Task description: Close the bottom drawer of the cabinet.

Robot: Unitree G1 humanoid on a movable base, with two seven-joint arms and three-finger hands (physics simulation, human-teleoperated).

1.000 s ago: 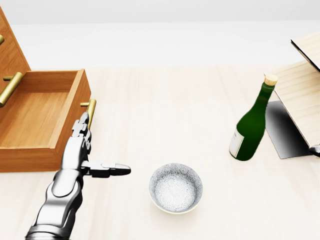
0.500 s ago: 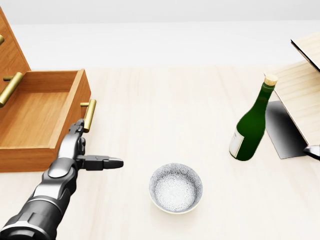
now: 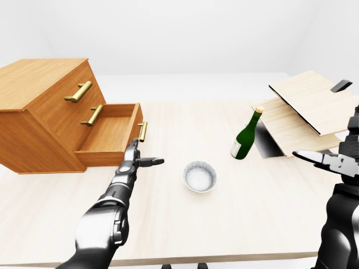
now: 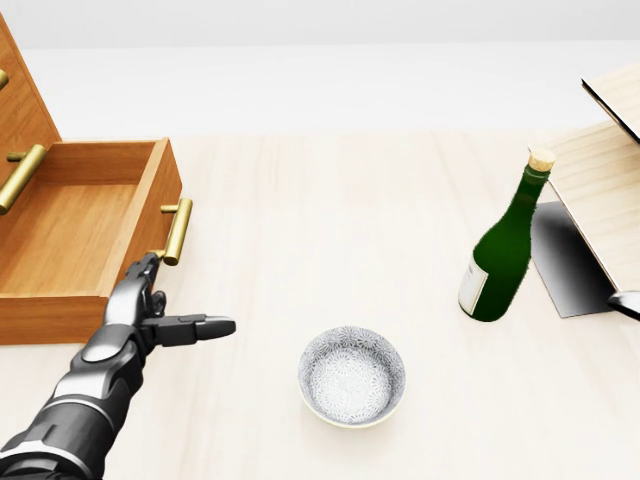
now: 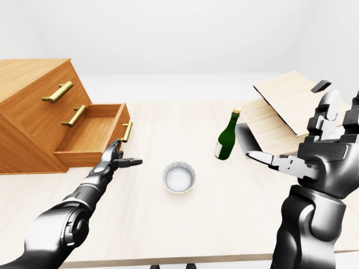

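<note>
Bright, even, soft light fills a clean computer-rendered scene, with pale walls fading to near white. The light wood table looks washed out and shows almost no cast shadows. The darkest patch lies under the tilted boards, beside the green bottle (a soft highlight runs down its glass). The metal left arm carries gentle sheen. Everything is sharp, without blur, grain or glare; the two eye views are wide, stretching near objects at the edges.
</note>
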